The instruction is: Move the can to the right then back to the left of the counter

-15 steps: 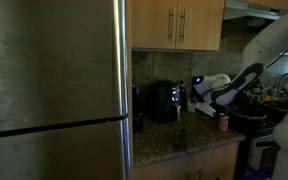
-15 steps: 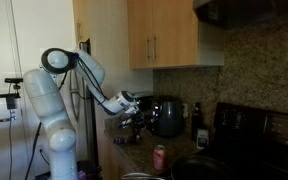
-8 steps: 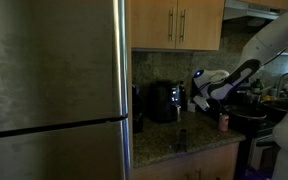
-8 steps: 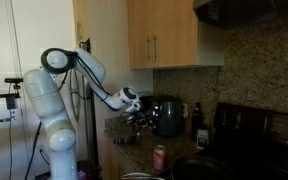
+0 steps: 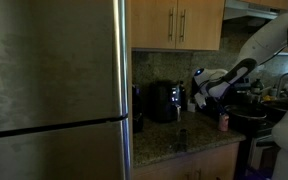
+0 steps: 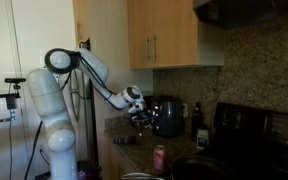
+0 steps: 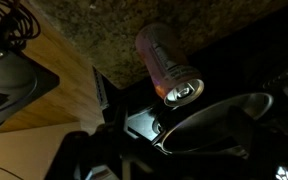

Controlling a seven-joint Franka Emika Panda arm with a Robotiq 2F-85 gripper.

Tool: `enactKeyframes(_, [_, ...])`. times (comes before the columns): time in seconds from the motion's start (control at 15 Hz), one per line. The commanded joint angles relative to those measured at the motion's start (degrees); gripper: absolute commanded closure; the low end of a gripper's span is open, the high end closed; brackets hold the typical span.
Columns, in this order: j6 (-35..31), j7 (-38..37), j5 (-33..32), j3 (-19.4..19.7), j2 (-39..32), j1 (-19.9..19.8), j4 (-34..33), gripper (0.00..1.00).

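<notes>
White arm [image 6: 104, 85] extends forward, end effector [image 6: 141, 118] above the can [image 6: 160, 155], grip indiscernible.

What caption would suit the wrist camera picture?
Looking down on a pink can standing free on the speckled counter, beside a dark pan.
</notes>
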State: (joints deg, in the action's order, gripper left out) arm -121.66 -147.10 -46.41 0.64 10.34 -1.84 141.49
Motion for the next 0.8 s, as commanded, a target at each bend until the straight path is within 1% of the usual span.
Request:
enactKeyframes(0.0, [-1.52, -3.99, 4.74, 1.84, -3.03, -2.36, -3.78, 0.00])
enactKeyframes(0.07, [-0.98, -2.36, 7.02, 3.08, -2.80, -3.21, -5.33, 0.00])
enactKeyframes(0.2, [-0.54, -2.39, 11.66, 4.09, -3.26, -3.96, -6.80, 0.00])
enactKeyframes(0.27, [-0.15, -2.15, 8.16, 2.77, -1.93, -3.44, -4.76, 0.00])
enactKeyframes(0.53, [-0.02, -1.83, 8.55, 2.62, -1.93, -3.66, -5.14, 0.00])
enactKeyframes(0.6, [0.01, -1.59, 10.77, 2.87, -2.68, -3.64, -5.92, 0.00])
enactKeyframes(0.67, [-0.27, -0.49, 15.99, 3.88, -3.71, -3.87, -7.20, 0.00])
enactKeyframes(0.73, [-0.11, -0.03, 19.22, 4.52, -4.33, -4.36, -7.88, 0.00])
